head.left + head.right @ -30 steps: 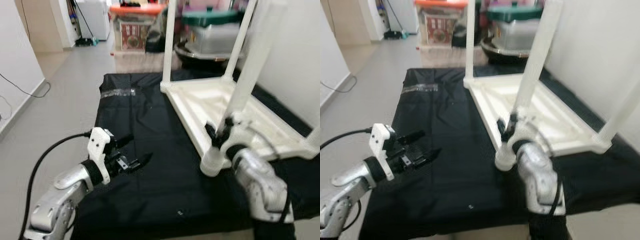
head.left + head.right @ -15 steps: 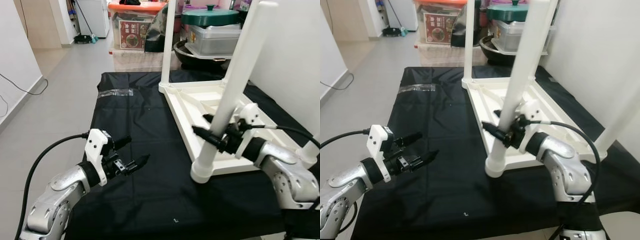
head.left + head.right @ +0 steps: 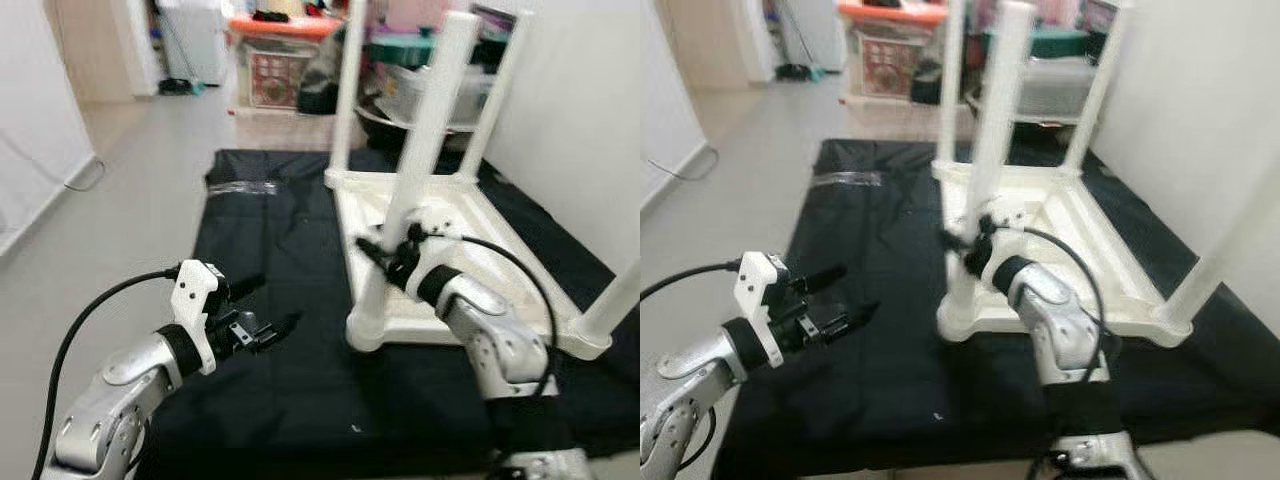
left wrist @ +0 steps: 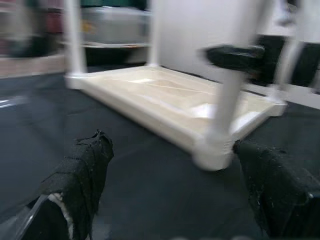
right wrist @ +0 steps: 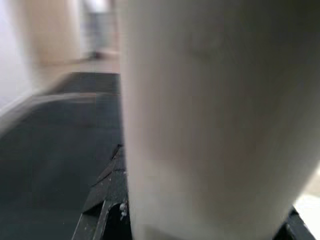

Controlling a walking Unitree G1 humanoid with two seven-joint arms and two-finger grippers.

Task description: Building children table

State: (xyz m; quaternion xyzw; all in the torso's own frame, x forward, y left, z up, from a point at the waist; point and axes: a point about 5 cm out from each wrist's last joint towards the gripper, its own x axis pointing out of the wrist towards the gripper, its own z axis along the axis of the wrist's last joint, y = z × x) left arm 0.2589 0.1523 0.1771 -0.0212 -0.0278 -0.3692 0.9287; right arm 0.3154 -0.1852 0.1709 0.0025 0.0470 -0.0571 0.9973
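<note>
The white table [image 3: 455,255] lies upside down on a black mat [image 3: 290,250], legs up. The right gripper [image 3: 385,258] clamps the nearest leg [image 3: 410,190] between its 2 fingers. The left gripper [image 3: 262,310] hovers over the mat, fingers spread, empty, apart from the table.

No text legible anywhere; frames soft with motion blur. Far beyond the right gripper [image 3: 385,258], a storage box [image 3: 272,72] with an orange lid carries a red-and-white printed label, lettering too blurred to read. No brand marks, numbers or signs readable on the white table [image 3: 455,270], the black cloth [image 3: 285,250] or the left gripper [image 3: 270,308].
</note>
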